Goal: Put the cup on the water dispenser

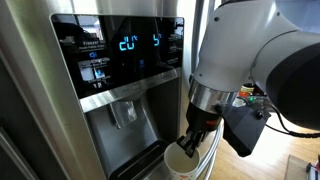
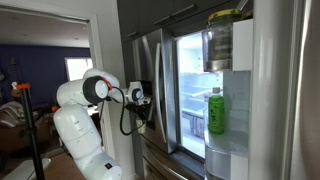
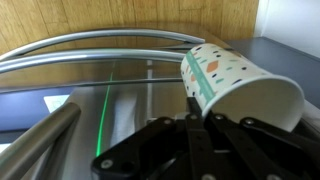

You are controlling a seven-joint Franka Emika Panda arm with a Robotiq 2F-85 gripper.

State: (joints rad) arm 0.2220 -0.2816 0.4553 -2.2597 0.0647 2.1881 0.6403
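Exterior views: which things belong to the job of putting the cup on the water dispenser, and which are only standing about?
Part of the job:
- cup, held at its rim
- gripper, shut on it
- water dispenser, the alcove in the fridge door

Only standing about:
- green bottle in the open fridge
- jar on a shelf above it

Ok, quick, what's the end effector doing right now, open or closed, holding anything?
End effector: closed, holding the cup.
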